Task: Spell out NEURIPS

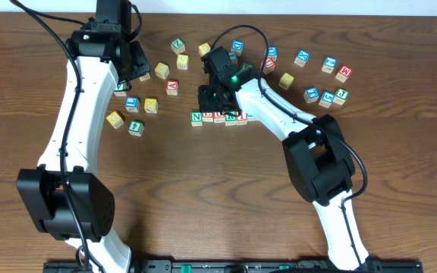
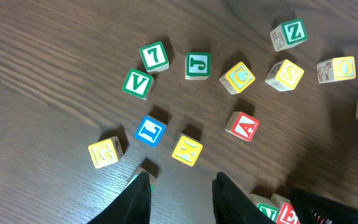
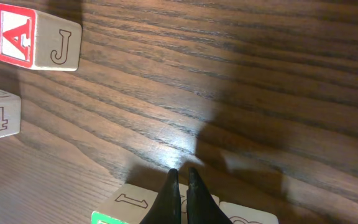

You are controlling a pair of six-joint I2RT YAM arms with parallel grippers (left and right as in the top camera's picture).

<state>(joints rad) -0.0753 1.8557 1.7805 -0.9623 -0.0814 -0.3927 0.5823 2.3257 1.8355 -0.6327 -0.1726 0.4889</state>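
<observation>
A row of letter cubes lies mid-table: green N, red E, red U, then a green-lettered and a red-lettered cube. My right gripper is shut and holds nothing, its tips just above the row's pale cube tops. My left gripper hangs open over bare wood, high above the loose cubes. A green-edged cube peeks from behind its left finger. A yellow S cube lies loose. N and E show at the left wrist view's bottom right.
Loose cubes lie scattered at the back left: green 7, V, J, yellow C, red A, blue L. More cubes sit at the back right. A red A cube lies beyond the right gripper.
</observation>
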